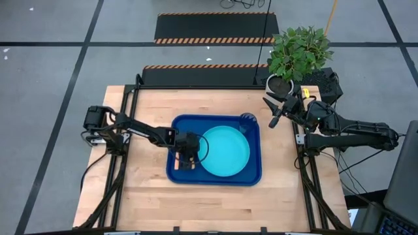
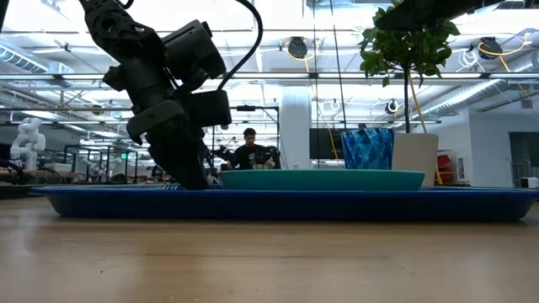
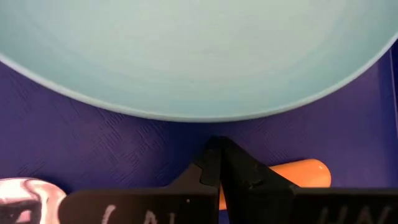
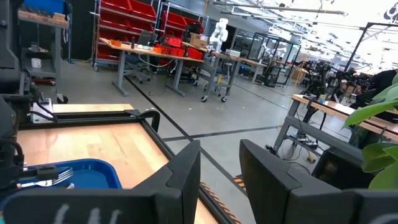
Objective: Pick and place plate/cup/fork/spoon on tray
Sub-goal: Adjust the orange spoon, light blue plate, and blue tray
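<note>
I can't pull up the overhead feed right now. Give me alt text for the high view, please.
Seen from above, the left gripper is down inside the blue tray, fingers shut, beside the turquoise plate that lies in it. The dark blue cup stands in the tray's far right corner. The right gripper hangs open off the tray, near a potted plant.

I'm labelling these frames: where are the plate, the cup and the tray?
plate [image 1: 225, 151], high view, centre of its turquoise face.
cup [image 1: 247, 121], high view, its round dark blue rim.
tray [image 1: 215, 180], high view, bare near rim.
</note>
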